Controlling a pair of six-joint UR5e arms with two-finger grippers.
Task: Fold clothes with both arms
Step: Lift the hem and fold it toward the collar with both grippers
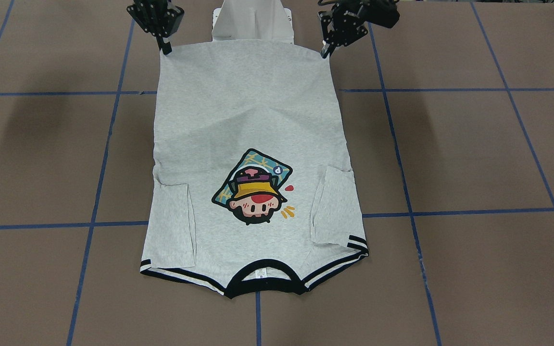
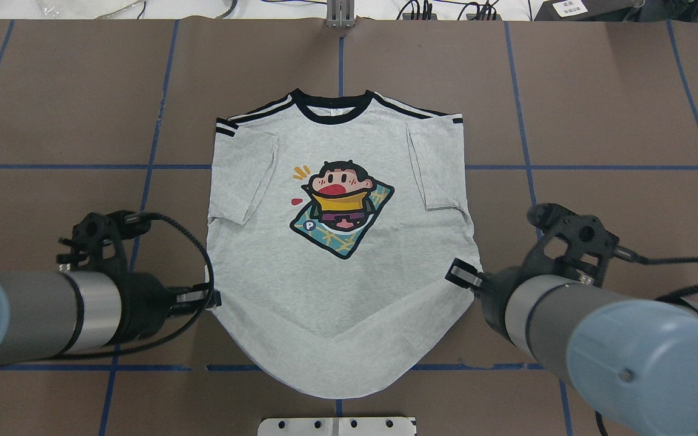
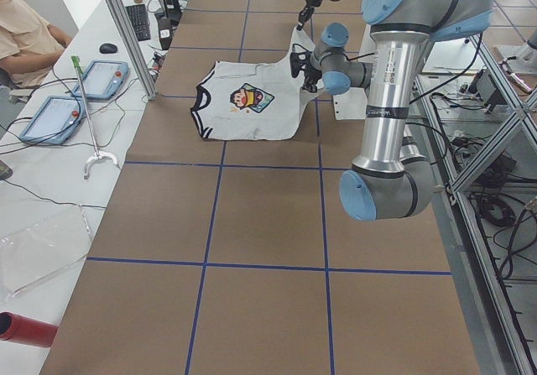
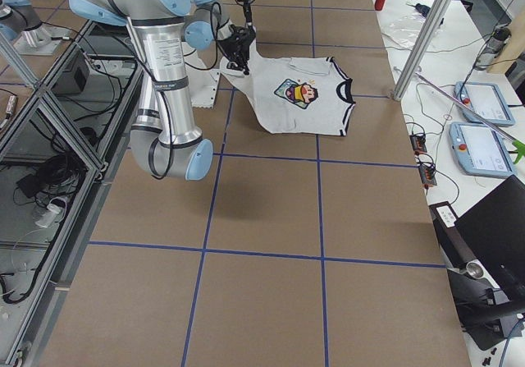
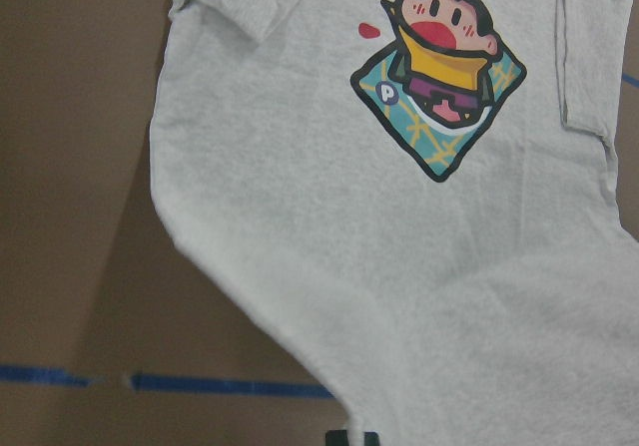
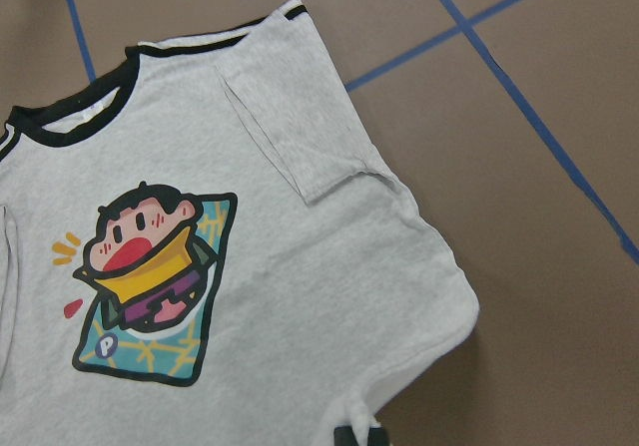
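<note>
The light grey T-shirt (image 2: 337,284) lies print-up on the brown table, collar (image 2: 331,114) at the far side, and both sleeves are folded in over its front. My left gripper (image 2: 212,298) is shut on the shirt's near left hem corner. My right gripper (image 2: 459,274) is shut on the near right hem corner. Both corners are raised off the table, and the hem between them sags toward the robot. Seen from the front, the left gripper (image 1: 326,50) and right gripper (image 1: 165,48) hold the hem slack. The cartoon print (image 5: 439,87) shows in both wrist views.
A white base plate (image 2: 337,426) sits just behind the hanging hem. Blue tape lines (image 2: 597,167) cross the brown table top. Beyond the table's far edge a seated person (image 3: 25,35) and handheld pendants (image 3: 101,77) show. A red cylinder (image 3: 25,329) lies off the table's corner.
</note>
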